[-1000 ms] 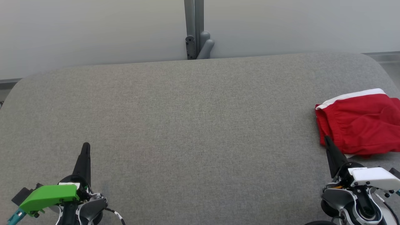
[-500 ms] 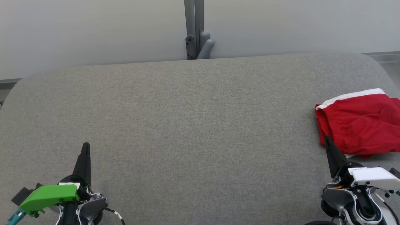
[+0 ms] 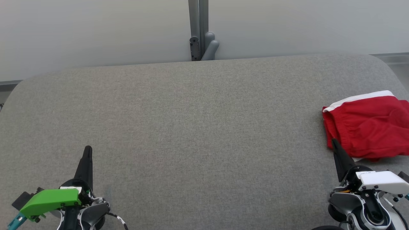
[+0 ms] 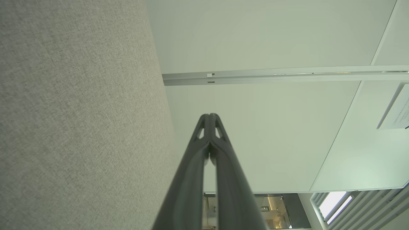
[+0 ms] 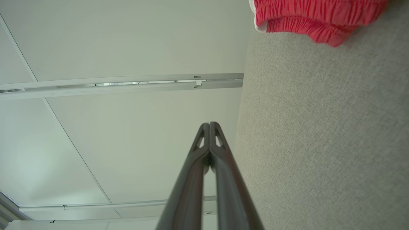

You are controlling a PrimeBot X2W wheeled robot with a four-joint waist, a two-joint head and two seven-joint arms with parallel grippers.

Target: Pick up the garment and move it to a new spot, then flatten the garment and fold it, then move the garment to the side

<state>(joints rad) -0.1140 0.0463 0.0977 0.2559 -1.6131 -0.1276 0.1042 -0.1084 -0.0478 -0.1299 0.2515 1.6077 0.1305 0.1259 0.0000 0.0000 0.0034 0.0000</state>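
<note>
Grey fabric-covered table (image 3: 198,127), shown from above in the head view; its far corners are rounded and its woven cover is seen unwrinkled across the whole width. One item is laid directly on the cover: a pair of red shorts (image 3: 367,127), loosely folded and rumpled, with a white band along the far edge. The shorts are placed at the table's right end and are cut off by the picture's right edge.

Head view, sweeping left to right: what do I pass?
You pass the left gripper → the post at the far edge → the garment.
</note>
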